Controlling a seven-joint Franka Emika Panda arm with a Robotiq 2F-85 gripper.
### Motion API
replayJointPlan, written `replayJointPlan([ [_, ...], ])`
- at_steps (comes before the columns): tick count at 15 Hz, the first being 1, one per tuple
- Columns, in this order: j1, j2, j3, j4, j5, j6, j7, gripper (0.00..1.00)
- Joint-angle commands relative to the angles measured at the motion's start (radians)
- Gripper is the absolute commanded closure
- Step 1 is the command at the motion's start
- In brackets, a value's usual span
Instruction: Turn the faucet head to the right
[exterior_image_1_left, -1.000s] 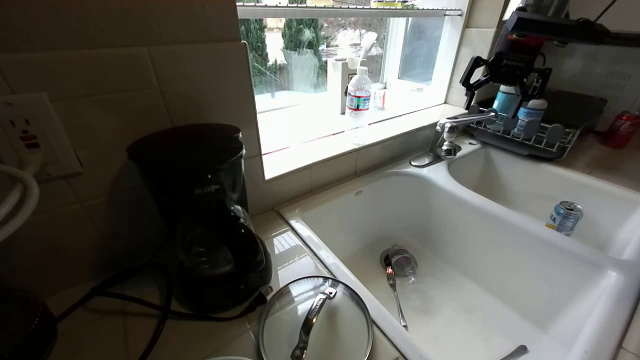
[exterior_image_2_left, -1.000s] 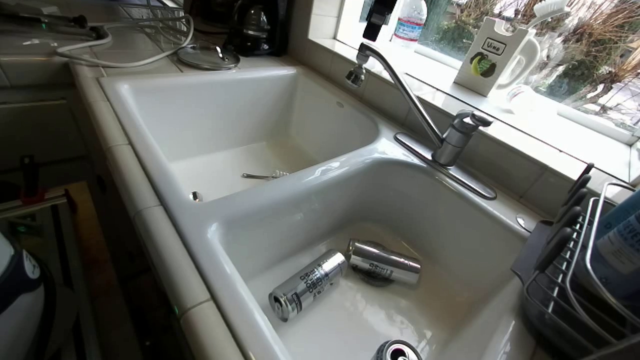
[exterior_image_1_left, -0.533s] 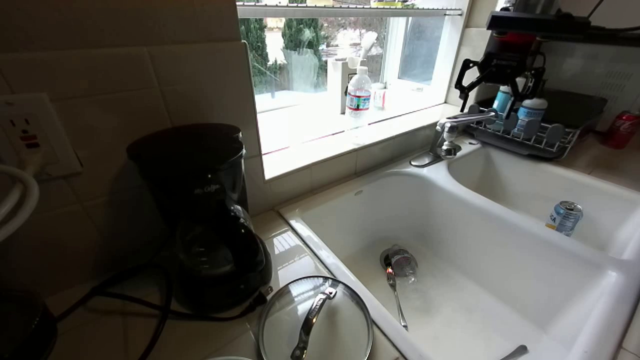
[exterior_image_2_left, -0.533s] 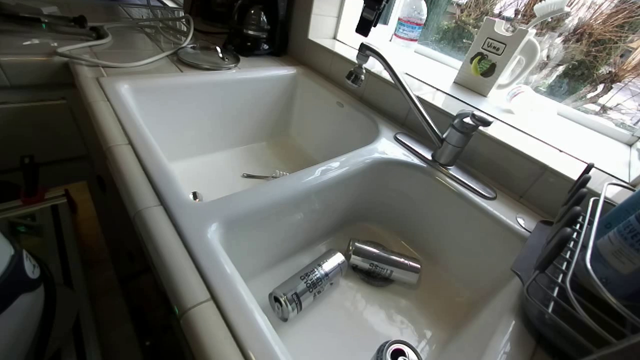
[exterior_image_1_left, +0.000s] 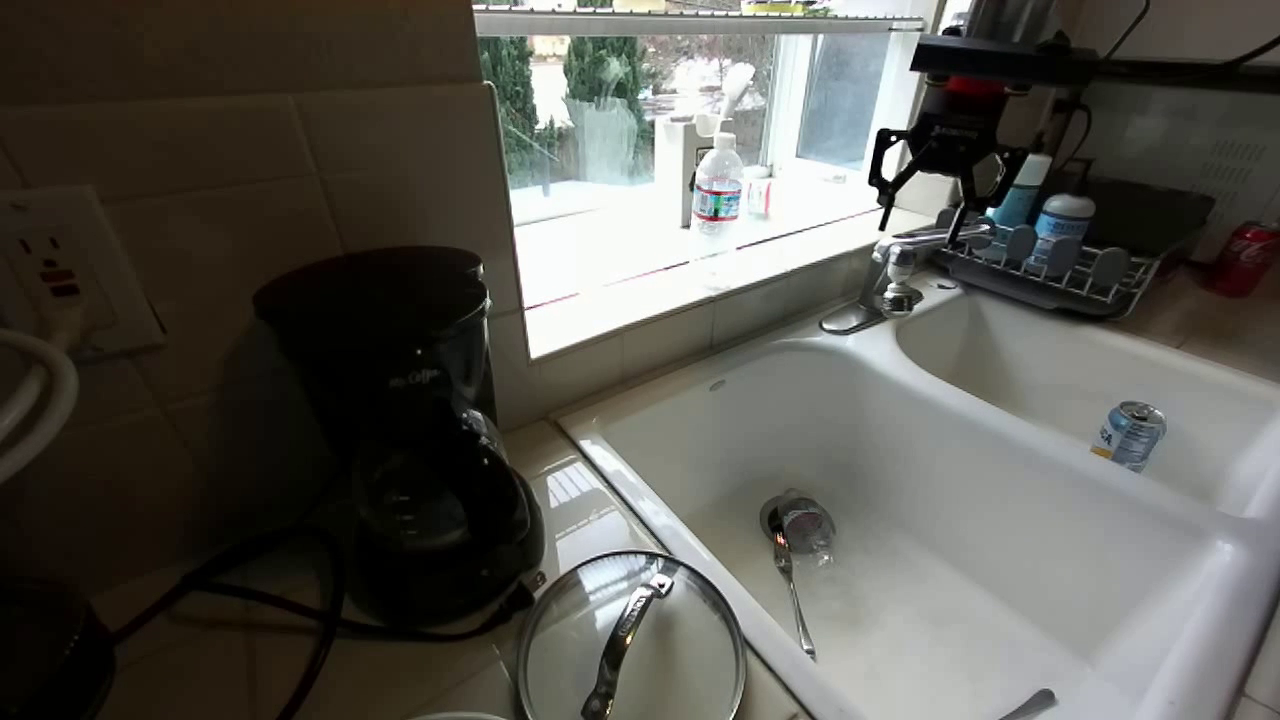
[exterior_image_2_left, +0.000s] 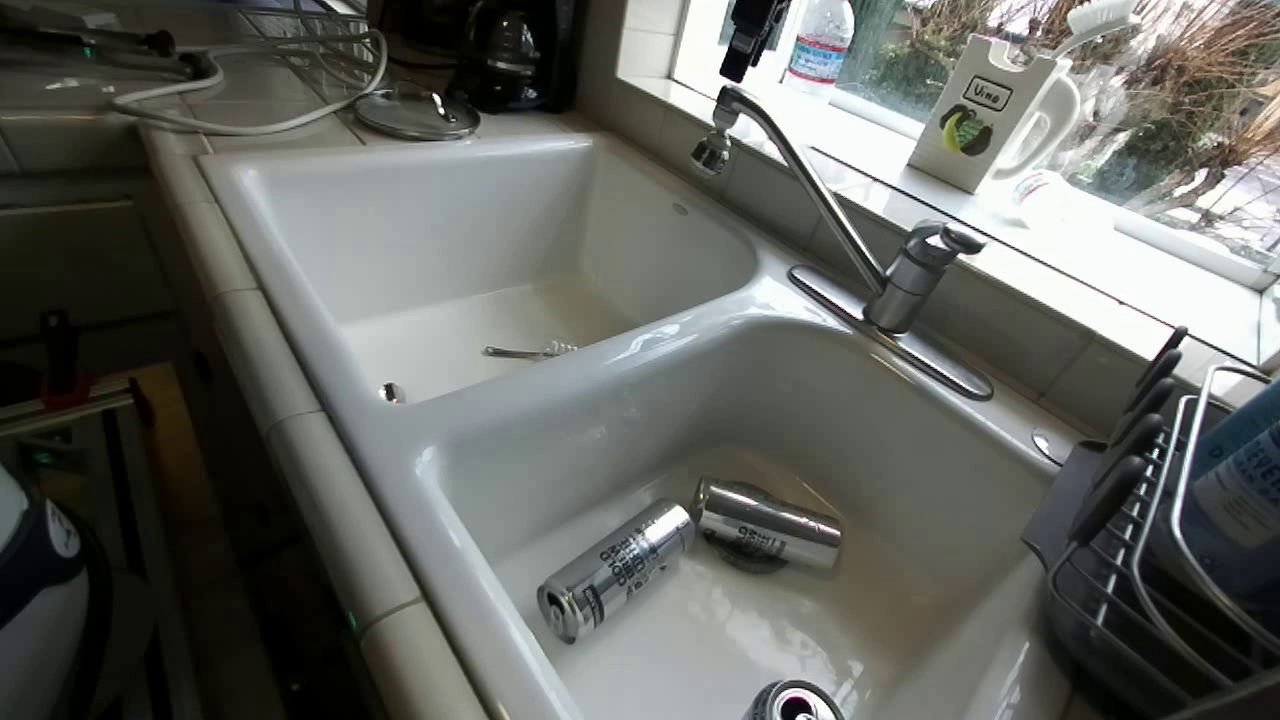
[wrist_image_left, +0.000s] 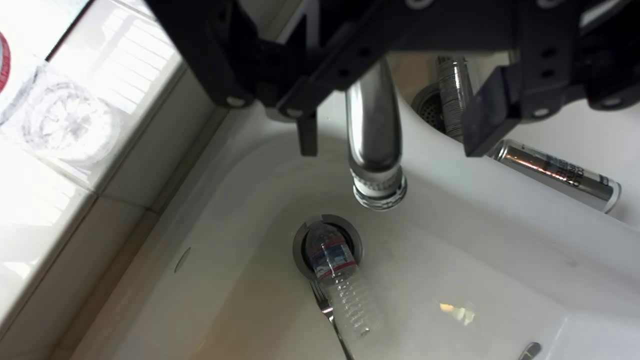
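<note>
The chrome faucet head (exterior_image_1_left: 930, 238) stands at the back of the double sink. In an exterior view its spout (exterior_image_2_left: 815, 190) reaches over the far basin. My gripper (exterior_image_1_left: 919, 234) is open and empty above the faucet, pointing down. In an exterior view one dark finger (exterior_image_2_left: 745, 55) hangs just above the spout's end. In the wrist view my gripper (wrist_image_left: 390, 151) spans the spout (wrist_image_left: 374, 122), which shows between the two fingers, nearer the left one. I see no clear contact. The lever handle (exterior_image_2_left: 955, 238) sits on the faucet's base.
A plastic bottle (exterior_image_1_left: 718, 190) and a white jug (exterior_image_2_left: 965, 120) stand on the windowsill. A dish rack (exterior_image_1_left: 1060, 275) with bottles stands beside the faucet. Silver cans (exterior_image_2_left: 615, 570) lie in the near basin. A bottle (wrist_image_left: 332, 255) and fork (wrist_image_left: 330, 315) lie by the far drain.
My gripper has moved left in an exterior view, away from the dish rack to above the faucet. In an exterior view its finger rose slightly, then came down a little. The faucet has not moved.
</note>
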Motion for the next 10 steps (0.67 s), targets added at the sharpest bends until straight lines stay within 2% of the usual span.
replayJointPlan([
  [1,0.013,0.049,-0.003,0.034,-0.001,0.03,0.035,0.23],
  [5,0.021,0.082,-0.004,0.051,-0.012,0.011,0.047,0.25],
  [7,0.024,0.084,-0.006,0.048,-0.018,0.004,0.048,0.51],
  [8,0.024,0.08,-0.007,0.045,-0.02,0.001,0.045,0.55],
  [10,0.023,0.065,-0.01,0.031,-0.042,-0.01,0.035,0.73],
])
